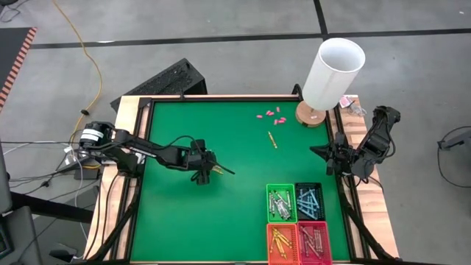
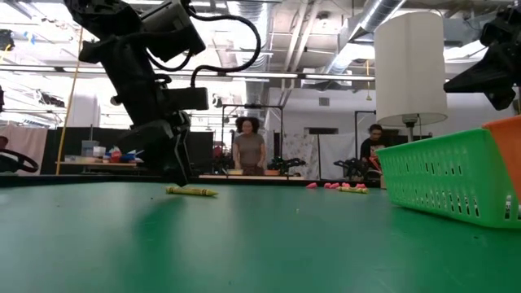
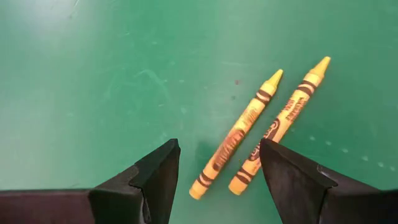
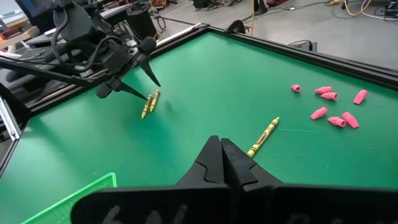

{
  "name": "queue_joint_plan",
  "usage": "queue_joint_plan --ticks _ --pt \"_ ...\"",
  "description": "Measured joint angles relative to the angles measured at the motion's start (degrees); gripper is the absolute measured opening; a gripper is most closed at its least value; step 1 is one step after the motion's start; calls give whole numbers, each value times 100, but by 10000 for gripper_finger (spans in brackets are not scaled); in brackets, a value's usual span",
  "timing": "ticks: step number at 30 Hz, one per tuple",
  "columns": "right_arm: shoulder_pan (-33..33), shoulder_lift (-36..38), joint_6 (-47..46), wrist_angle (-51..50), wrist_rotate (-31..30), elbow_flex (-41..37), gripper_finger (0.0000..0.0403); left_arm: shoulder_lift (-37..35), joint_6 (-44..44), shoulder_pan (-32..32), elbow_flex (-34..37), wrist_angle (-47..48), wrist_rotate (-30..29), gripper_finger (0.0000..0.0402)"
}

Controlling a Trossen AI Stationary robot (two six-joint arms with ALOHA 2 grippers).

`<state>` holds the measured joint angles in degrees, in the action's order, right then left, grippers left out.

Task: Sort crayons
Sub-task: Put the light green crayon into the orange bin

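Centrally, left pincer (image 3: pixel 217 171) straddles two crayons (image 3: pixel 261 127), far from edges.

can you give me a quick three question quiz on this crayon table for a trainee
1. True or false: the left gripper stands open over two yellow crayons.
2. How many yellow crayons lie loose on the green mat? A) one B) three C) five
3. Fill in: the right gripper waits with its jaws ____.

Key: 1 true. 2 B: the pair by the left gripper plus a lone crayon near the pink pieces. 3 shut.
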<state>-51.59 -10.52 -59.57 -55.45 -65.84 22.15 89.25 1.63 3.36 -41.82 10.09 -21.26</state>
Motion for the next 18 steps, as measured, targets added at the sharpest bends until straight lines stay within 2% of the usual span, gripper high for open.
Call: queue_joint_plan --ticks 8,18 --pt "2 0 0 14 0 0 0 1 -179 -222 0 -96 43 212" --pt "0 0 -1 12 2 0 0 2 -1318 -898 0 -649 952 212"
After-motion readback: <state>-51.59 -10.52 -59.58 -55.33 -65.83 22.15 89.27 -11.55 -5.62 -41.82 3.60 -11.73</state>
